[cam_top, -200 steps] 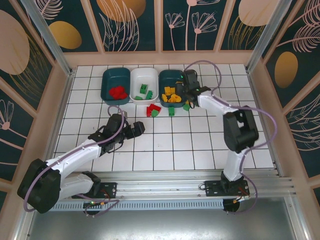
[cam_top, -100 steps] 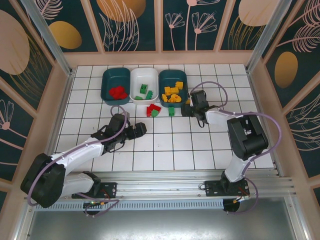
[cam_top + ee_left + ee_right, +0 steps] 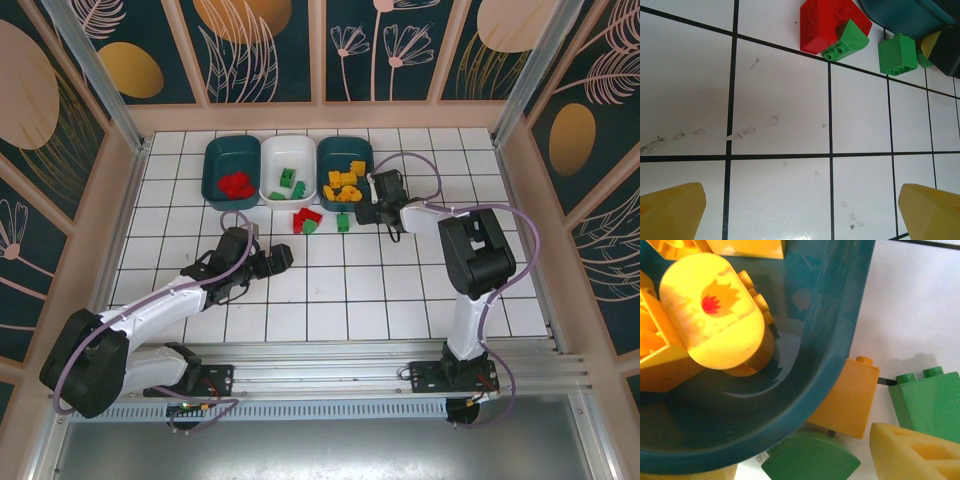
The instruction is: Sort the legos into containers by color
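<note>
Three containers stand in a row at the back: a teal tub (image 3: 232, 170) with red legos, a white tub (image 3: 288, 168) with green ones, and a teal tub (image 3: 345, 170) with yellow ones. In front lie a loose red brick (image 3: 305, 216), a green wedge (image 3: 311, 228) and a green brick (image 3: 343, 222). My right gripper (image 3: 378, 205) is low at the yellow tub's near right corner, open. Between its fingertips (image 3: 917, 452) sit a green rounded piece (image 3: 810, 460) and an orange brick (image 3: 850, 400), beside the tub's rim (image 3: 835, 355). My left gripper (image 3: 283, 258) is open over bare tiles.
A green brick (image 3: 927, 402) lies just right of the orange one. Ahead of the left gripper (image 3: 802, 215) are the red brick (image 3: 832, 22), green wedge (image 3: 846, 41) and green brick (image 3: 897, 54). Wooden walls ring the tiled floor (image 3: 330, 290).
The right gripper left the space over the yellow tub, swung out to the right, then came back low against the tub's near right corner. The left arm has barely moved.
</note>
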`<state>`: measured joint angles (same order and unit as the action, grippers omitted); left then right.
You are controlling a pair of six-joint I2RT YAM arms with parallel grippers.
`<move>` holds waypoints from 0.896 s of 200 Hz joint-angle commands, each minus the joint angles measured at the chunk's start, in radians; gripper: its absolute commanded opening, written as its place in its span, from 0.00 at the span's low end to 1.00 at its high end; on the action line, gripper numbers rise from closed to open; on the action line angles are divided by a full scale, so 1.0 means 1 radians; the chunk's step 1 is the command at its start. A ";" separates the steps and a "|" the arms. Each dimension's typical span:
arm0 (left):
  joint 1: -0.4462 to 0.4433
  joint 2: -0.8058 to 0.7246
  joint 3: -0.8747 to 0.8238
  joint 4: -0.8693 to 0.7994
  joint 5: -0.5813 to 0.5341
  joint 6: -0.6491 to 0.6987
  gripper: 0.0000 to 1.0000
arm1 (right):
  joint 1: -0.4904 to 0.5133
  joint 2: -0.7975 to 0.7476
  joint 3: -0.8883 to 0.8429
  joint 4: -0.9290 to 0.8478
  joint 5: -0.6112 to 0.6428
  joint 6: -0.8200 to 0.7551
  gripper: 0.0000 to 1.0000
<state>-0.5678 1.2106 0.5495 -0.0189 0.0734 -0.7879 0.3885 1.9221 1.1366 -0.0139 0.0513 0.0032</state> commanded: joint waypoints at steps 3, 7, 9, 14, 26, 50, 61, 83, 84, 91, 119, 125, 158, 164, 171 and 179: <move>0.006 -0.010 0.005 0.005 -0.003 0.022 0.98 | -0.004 0.029 0.046 -0.044 0.001 -0.031 0.67; 0.006 -0.009 0.007 0.004 -0.003 0.022 0.98 | -0.005 0.035 0.052 -0.049 -0.002 -0.034 0.67; 0.006 -0.009 0.006 0.004 -0.003 0.023 0.98 | -0.004 0.038 0.054 -0.053 -0.004 -0.034 0.66; 0.006 -0.007 0.007 0.004 0.000 0.024 0.98 | -0.003 0.043 0.061 -0.063 -0.009 -0.034 0.65; 0.006 -0.007 0.009 0.002 -0.001 0.024 0.99 | -0.001 0.045 0.059 -0.067 -0.031 -0.034 0.62; 0.006 -0.015 0.006 0.001 -0.007 0.025 0.99 | 0.003 0.035 0.048 -0.073 -0.031 -0.025 0.53; 0.008 -0.017 0.004 0.000 -0.007 0.026 0.99 | 0.004 0.027 0.040 -0.076 -0.031 -0.021 0.48; 0.008 -0.021 0.007 -0.007 -0.010 0.029 0.98 | 0.015 -0.013 0.010 -0.075 -0.018 -0.010 0.37; 0.008 -0.022 0.006 -0.007 -0.010 0.029 0.99 | 0.016 -0.019 0.004 -0.073 -0.018 -0.010 0.36; 0.007 -0.025 0.006 -0.008 -0.013 0.030 0.99 | 0.017 -0.037 -0.011 -0.065 -0.017 -0.004 0.33; 0.007 -0.048 0.004 -0.016 -0.036 0.022 0.99 | 0.037 -0.115 -0.054 -0.069 0.009 0.008 0.28; 0.007 -0.057 0.004 -0.019 -0.043 0.017 0.99 | 0.043 -0.135 -0.063 -0.072 0.014 0.010 0.28; 0.025 -0.125 0.009 -0.087 -0.143 -0.031 0.99 | 0.075 -0.259 -0.095 -0.085 0.015 0.061 0.26; 0.048 -0.140 0.013 -0.114 -0.154 -0.044 0.98 | 0.087 -0.283 -0.096 -0.086 0.007 0.076 0.26; 0.088 -0.156 0.013 -0.138 -0.145 -0.055 0.99 | 0.104 -0.304 -0.093 -0.084 -0.002 0.094 0.26; 0.152 -0.175 0.004 -0.153 -0.110 -0.059 0.98 | 0.128 -0.321 -0.082 -0.078 -0.017 0.120 0.26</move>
<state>-0.5331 1.0904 0.5495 -0.0761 -0.0105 -0.8059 0.4610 1.6936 1.0527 -0.0952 0.0521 0.0418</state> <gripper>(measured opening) 0.985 0.399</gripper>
